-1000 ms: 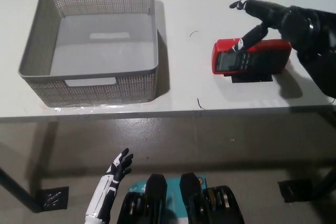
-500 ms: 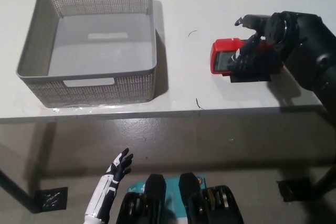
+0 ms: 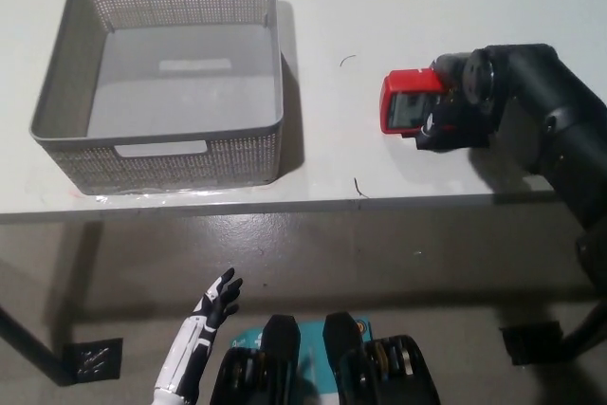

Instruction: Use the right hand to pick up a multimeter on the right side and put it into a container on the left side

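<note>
At the left of the white table (image 3: 379,7) sits the grey perforated plastic container (image 3: 159,144) with cut-out handles, its floor bare, and below the table's near edge, well left of centre, the white left hand (image 3: 216,299) hangs idle with its fingers spread and nothing in them. Right of a stretch of bare tabletop lies the red multimeter (image 3: 403,106), on its long side with its grey screen facing the near table edge, and on its right part the black right hand (image 3: 463,106) is bent down over it, covering most of the body so only the left end shows. The fingers look curled around the case, but whether they are truly clamped on it I cannot tell. The likely trouble is a shallow grip: if the fingers catch only the top edge, the multimeter could tip or slide out as it is lifted. It could also be nudged toward the near table edge. A further risk, in my judgement, is clipping the container's right wall on the long carry left
</note>
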Tool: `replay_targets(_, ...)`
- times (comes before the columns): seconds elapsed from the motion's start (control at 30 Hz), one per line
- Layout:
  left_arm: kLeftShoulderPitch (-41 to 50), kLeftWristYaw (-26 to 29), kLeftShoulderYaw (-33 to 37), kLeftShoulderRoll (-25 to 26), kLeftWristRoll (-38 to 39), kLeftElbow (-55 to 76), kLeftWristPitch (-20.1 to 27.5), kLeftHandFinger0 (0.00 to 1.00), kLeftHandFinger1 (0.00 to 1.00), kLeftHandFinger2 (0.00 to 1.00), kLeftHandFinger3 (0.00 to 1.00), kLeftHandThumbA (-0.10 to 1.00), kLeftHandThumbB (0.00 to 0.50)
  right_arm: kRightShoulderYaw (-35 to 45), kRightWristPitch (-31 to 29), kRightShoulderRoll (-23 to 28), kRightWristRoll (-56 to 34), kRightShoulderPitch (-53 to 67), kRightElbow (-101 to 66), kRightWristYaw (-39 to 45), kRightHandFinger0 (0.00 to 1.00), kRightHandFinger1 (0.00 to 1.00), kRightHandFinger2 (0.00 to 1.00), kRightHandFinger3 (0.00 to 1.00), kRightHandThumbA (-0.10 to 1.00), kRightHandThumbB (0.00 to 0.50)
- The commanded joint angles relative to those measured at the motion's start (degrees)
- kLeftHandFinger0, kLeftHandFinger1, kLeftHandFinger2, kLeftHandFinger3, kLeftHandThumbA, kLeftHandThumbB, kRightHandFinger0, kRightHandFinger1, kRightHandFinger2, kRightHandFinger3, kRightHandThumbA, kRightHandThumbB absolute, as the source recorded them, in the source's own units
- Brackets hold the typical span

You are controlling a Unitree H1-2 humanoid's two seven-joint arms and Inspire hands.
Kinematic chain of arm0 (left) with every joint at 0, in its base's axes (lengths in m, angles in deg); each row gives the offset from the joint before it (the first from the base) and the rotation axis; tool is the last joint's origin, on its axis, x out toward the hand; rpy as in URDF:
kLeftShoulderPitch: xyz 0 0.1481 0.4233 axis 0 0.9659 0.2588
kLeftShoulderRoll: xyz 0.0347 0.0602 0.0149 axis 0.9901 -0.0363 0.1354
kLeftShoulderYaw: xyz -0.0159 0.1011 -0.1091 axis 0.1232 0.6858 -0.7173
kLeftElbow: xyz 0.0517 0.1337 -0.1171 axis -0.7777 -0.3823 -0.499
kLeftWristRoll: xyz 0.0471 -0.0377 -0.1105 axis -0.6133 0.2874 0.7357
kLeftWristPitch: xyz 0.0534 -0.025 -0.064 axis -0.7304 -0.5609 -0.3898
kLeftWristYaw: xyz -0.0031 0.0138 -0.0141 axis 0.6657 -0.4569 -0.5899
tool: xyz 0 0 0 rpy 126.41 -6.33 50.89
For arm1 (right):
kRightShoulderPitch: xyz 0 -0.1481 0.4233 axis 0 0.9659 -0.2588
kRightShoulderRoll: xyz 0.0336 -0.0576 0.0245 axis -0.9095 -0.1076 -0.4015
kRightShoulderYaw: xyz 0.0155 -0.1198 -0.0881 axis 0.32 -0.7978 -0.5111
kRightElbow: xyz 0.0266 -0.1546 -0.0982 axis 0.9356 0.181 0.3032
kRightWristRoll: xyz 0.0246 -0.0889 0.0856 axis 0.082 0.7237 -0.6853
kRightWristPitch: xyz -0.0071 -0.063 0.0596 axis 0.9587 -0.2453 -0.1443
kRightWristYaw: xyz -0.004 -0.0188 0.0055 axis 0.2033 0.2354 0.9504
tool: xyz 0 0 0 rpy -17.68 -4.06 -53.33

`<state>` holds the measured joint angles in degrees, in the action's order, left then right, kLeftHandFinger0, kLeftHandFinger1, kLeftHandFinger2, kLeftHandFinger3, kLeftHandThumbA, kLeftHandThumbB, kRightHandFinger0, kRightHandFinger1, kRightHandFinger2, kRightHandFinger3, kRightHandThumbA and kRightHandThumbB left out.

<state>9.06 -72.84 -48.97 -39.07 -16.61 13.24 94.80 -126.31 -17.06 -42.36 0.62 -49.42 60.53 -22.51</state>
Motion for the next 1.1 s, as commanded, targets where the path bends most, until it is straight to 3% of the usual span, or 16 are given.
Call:
replay_targets(0.0, -0.97, -0.92, 0.20, 0.48, 0.21, 0.91, 2.26, 1.00, 1.00, 1.00, 1.00, 1.00, 0.381, -2.57, -2.59, -1.20, 4.01, -3.69, 4.15, -1.73, 1.00, 1.00, 1.00, 1.00, 0.89, 0.500)
replay_targets(0.2, -1.52, -1.46, 0.28, 0.56, 0.25, 1.50, 1.59, 1.00, 1.00, 1.00, 1.00, 1.00, 0.409, -6.54, -2.24, -2.31, 6.82, -3.52, 7.48, -1.22, 1.00, 1.00, 1.00, 1.00, 0.72, 0.500)
replay_targets(0.27, -1.80, -1.62, 0.30, 0.56, 0.40, 1.24, 1.80, 1.00, 1.00, 1.00, 1.00, 1.00, 0.400, -7.73, -1.84, -2.23, 7.71, -2.95, 7.63, -3.28, 1.00, 1.00, 1.00, 1.00, 0.41, 0.445)
replay_targets(0.3, -1.99, -1.73, 0.27, 0.64, 0.45, 1.24, 1.66, 1.00, 1.00, 1.00, 1.00, 1.00, 0.404, -8.06, -2.02, -2.05, 8.08, -2.50, 7.49, -5.82, 1.00, 1.00, 1.00, 1.00, 0.22, 0.370)
replay_targets(0.33, -2.13, -1.81, 0.29, 0.62, 0.52, 1.19, 1.60, 1.00, 1.00, 1.00, 1.00, 1.00, 0.407, -8.40, -2.43, -1.61, 8.72, -1.59, 7.00, -11.43, 0.89, 0.91, 0.97, 1.00, 0.00, 0.259)
replay_targets(0.37, -2.28, -1.86, 0.29, 0.61, 0.55, 1.04, 1.79, 1.00, 1.00, 1.00, 1.00, 1.00, 0.407, -8.41, -2.70, -1.31, 9.00, -1.02, 6.83, -15.78, 0.53, 0.57, 0.70, 1.00, -0.09, 0.258)
replay_targets(0.43, -2.71, -1.82, 0.24, 0.64, 0.38, 0.96, 1.67, 1.00, 1.00, 1.00, 1.00, 1.00, 0.405, -5.64, -5.50, -0.38, 6.29, -0.47, 6.76, -20.14, 0.25, 0.36, 0.54, 0.87, -0.10, 0.202)
replay_targets(0.5, -2.82, -1.65, 0.21, 0.87, -0.17, 1.02, 1.47, 1.00, 1.00, 1.00, 1.00, 1.00, 0.412, 0.87, -5.86, 0.19, -0.01, -0.57, 7.17, -18.70, 0.19, 0.31, 0.46, 0.76, -0.10, 0.165)
replay_targets(0.57, -3.06, -1.75, 0.28, 0.96, -0.19, 0.42, 2.03, 1.00, 1.00, 1.00, 1.00, 1.00, 0.411, 6.46, -6.85, 1.30, -3.74, -0.43, 7.15, -18.43, 0.08, 0.22, 0.31, 0.48, -0.10, 0.148)
replay_targets(0.63, -2.74, -1.79, 0.36, 0.86, -0.06, 0.42, 2.10, 1.00, 1.00, 1.00, 1.00, 1.00, 0.402, 13.90, -7.23, 2.10, -8.51, 0.11, 7.27, -18.32, 0.00, 0.12, 0.31, 0.35, -0.10, 0.158)
replay_targets(0.73, -2.66, -1.92, 0.25, 1.14, 0.16, 0.21, 2.54, 1.00, 1.00, 1.00, 1.00, 1.00, 0.397, 30.77, -4.61, 3.11, -22.06, 0.56, 7.26, -15.22, 0.00, 0.22, 0.65, 0.41, -0.10, 0.143)
replay_targets(0.77, -2.82, -1.95, 0.29, 1.11, 0.13, 0.03, 2.41, 1.00, 1.00, 1.00, 1.00, 1.00, 0.404, 38.28, -3.11, 3.73, -28.31, 0.57, 7.53, -14.58, 0.00, 0.38, 0.83, 0.71, -0.10, 0.146)
replay_targets(0.8, -2.81, -1.89, 0.43, 1.04, -0.11, -0.23, 2.51, 1.00, 1.00, 1.00, 1.00, 1.00, 0.406, 46.70, -0.01, 4.56, -35.46, 0.40, 8.08, -14.16, 0.00, 0.35, 0.84, 1.00, -0.10, 0.119)
replay_targets(0.93, -2.28, -1.63, 0.37, 1.25, -0.59, -0.21, 2.38, 1.00, 1.00, 1.00, 1.00, 1.00, 0.398, 65.94, 4.40, 6.01, -49.92, 1.18, 8.76, -11.70, 0.00, 0.17, 0.72, 1.00, -0.10, 0.165)
replay_targets(1.0, -2.13, -1.89, 0.43, 1.41, -0.45, -0.17, 2.33, 1.00, 1.00, 1.00, 1.00, 1.00, 0.399, 71.02, 5.76, 6.59, -52.80, 1.90, 8.59, -9.83, 0.00, 0.07, 0.59, 1.00, -0.10, 0.134)
replay_targets(1.07, -2.38, -1.84, 0.42, 1.42, -0.49, -0.51, 2.72, 1.00, 1.00, 1.00, 1.00, 1.00, 0.399, 75.05, 5.19, 6.53, -54.90, 2.41, 8.54, -10.00, 0.00, 0.01, 0.58, 1.00, -0.10, 0.090)
